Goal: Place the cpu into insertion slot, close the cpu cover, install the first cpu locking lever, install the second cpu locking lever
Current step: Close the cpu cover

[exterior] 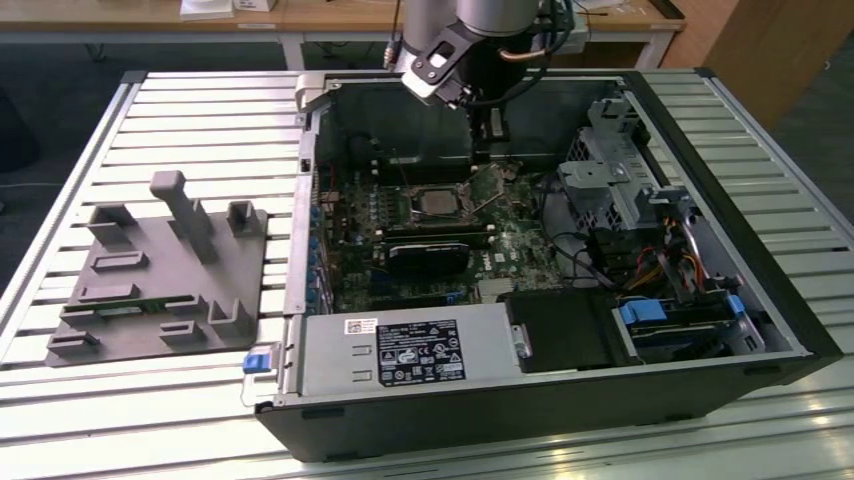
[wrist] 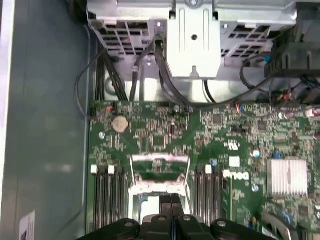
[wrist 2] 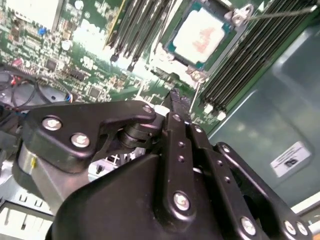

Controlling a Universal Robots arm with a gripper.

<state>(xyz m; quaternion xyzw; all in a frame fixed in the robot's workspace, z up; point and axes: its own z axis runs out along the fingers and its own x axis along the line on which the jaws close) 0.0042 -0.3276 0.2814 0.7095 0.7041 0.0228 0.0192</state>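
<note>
- Can see the cpu [wrist 2: 200, 34] seated in the insertion slot [wrist 2: 168, 45], silver top up.
- At its edge, the cpu cover [wrist: 160, 160] standing raised, not yet closed.
- Close to the cover, the gripper [wrist: 171, 202] with fingers pressed together, grasping nothing.
- Might slip off the thin plate if pushed askew, dropping it hard onto the chip.
</note>
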